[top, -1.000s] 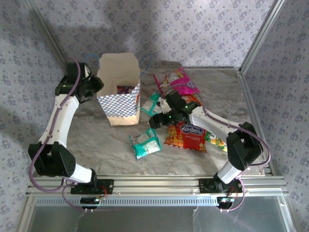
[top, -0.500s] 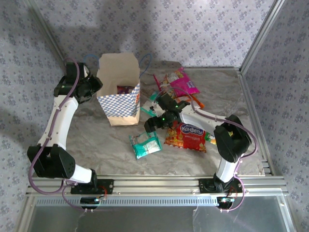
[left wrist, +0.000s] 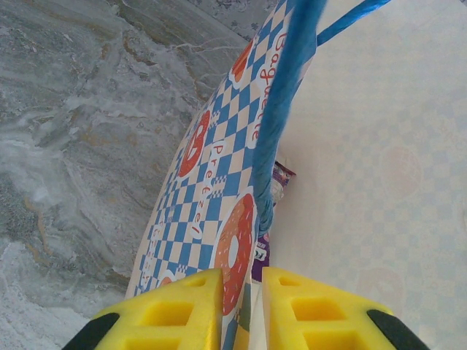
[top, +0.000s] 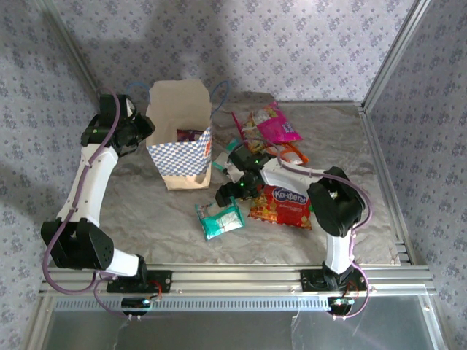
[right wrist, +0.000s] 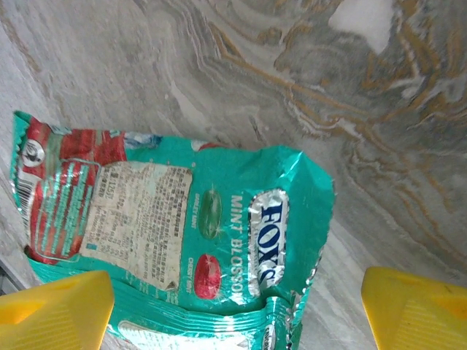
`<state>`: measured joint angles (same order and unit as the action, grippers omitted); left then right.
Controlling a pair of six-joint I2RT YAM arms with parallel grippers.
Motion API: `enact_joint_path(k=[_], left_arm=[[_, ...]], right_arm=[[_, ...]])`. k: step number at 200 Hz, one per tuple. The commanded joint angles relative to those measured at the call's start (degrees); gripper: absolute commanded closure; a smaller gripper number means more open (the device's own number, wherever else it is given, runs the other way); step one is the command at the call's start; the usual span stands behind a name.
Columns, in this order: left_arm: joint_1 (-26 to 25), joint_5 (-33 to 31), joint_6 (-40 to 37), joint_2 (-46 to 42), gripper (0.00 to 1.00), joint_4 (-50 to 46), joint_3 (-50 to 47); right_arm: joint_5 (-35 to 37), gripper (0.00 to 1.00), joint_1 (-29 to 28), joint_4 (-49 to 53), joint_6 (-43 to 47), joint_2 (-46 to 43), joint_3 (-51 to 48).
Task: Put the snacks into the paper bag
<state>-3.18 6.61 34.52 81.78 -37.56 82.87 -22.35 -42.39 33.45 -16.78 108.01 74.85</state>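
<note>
- on the table [top: 146, 211], front of centre: teal packet [right wrist: 182, 226] lies flat beneath the right gripper [top: 225, 195], near the paper bag [top: 186, 157].
- packet judged light, soft, slippery foil; the crimped end seam looks the best hold.
- right gripper: jaws spread wide over the packet, nothing held.
- left gripper [left wrist: 241, 306]: part shut by the paper bag's checked wall, holding nothing.
- red packet [top: 281, 205] just beside.

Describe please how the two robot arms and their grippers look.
The left arm and right arm have white tubular links, black joints and a purple cable each. Green lights glow near the right wrist. The left gripper and right gripper have blocky bright yellow fingers.
</note>
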Motion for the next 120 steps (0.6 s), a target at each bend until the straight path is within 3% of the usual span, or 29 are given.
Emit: enact_joint_path(k=[1, 70, 120], left_arm=[[-0.29, -0.64, -1.04, -1.71, 0.79, -0.94, 0.18], [-0.29, -0.99, -1.27, -2.24, 0.79, -0.94, 0.16], [-0.27, -1.24, -1.21, -2.33, 0.79, -0.96, -0.03]], right_arm=[[-0.93, 0.10, -0.83, 3.35, 1.17, 1.71, 1.95], [-0.25, 0.11, -2.23, 5.67, 1.57, 4.72, 3.56], [0.02, 0.19, -2.43, 6.31, 0.87, 6.50, 4.73]])
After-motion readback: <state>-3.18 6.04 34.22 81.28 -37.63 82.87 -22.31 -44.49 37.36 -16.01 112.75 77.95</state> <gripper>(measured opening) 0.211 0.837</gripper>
